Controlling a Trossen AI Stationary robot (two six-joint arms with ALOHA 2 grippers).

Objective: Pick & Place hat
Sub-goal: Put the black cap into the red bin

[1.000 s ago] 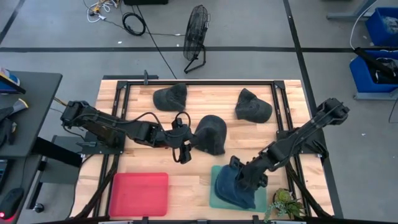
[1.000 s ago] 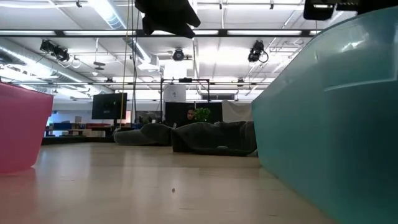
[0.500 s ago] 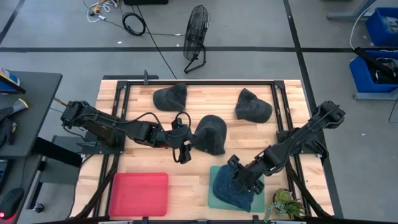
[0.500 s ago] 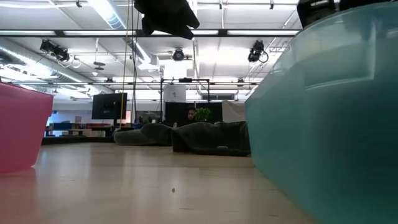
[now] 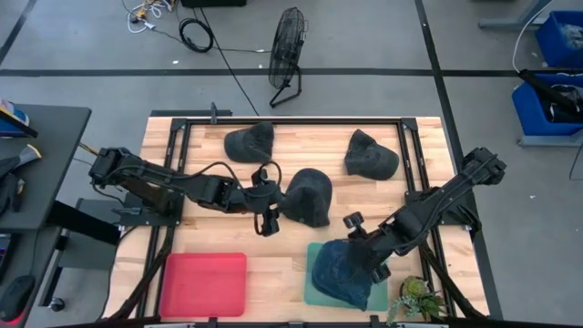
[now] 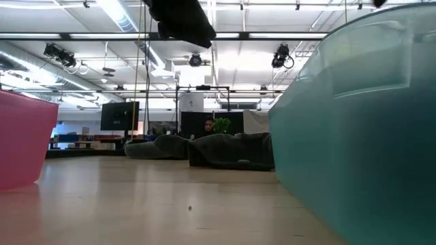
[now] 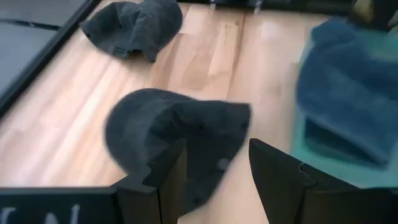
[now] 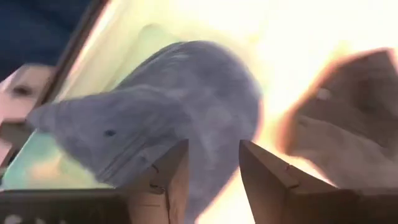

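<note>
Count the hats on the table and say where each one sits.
4. One dark hat at the far left, one at the far right, one mid-table by the left gripper, and a blue hat in the teal tray.

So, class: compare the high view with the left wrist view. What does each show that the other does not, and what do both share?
Only the high view shows the red tray, the floor fan, and the right hand by the blue hat.

Only the left wrist view shows close up that the left hand is open, reaching at the middle black hat.

Both show that hat, the blue hat on the teal tray, and another black hat.
</note>
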